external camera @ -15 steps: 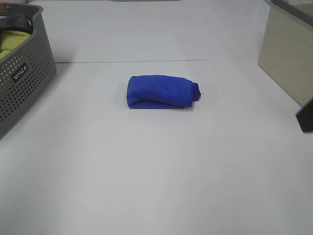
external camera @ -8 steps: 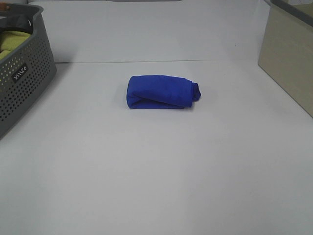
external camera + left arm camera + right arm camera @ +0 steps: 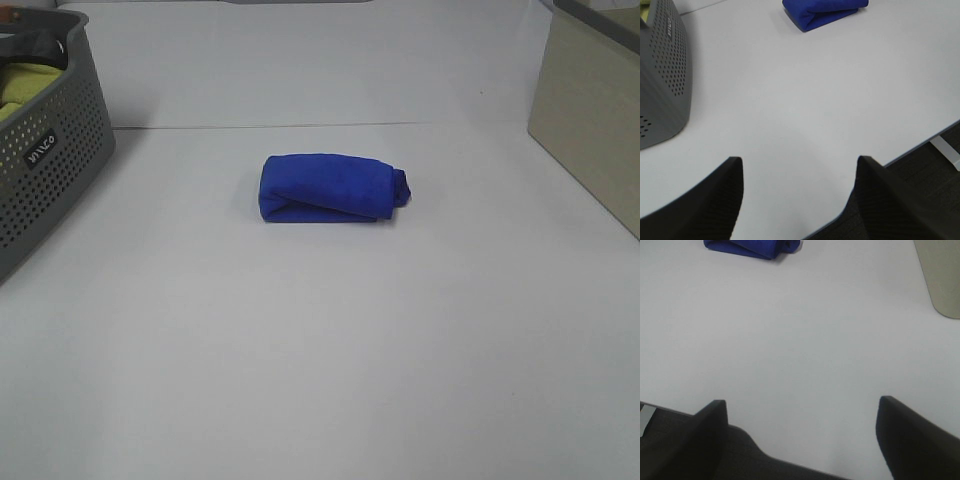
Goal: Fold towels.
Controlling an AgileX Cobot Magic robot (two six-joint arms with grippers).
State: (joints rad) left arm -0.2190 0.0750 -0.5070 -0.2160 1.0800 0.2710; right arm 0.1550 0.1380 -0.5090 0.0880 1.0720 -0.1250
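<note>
Exterior high view showed the blue towel [image 3: 332, 187] lying folded into a compact bundle on the white counter [image 3: 320, 350], with nothing touching it. Taking the towel as the landmark, the grey perforated basket [image 3: 45, 170] stood well apart to its left and held yellow-green cloth [image 3: 25, 85], while a beige box [image 3: 590, 110] stood well apart to its right. No arm appeared in that view. The left pincer [image 3: 800, 200] hung over the counter's near edge, far from the towel [image 3: 825, 12] — its two dark fingers spread wide with nothing between them. The right pincer [image 3: 802, 437] was likewise far from the towel [image 3: 752, 247], fingers set wide apart and empty.
</note>
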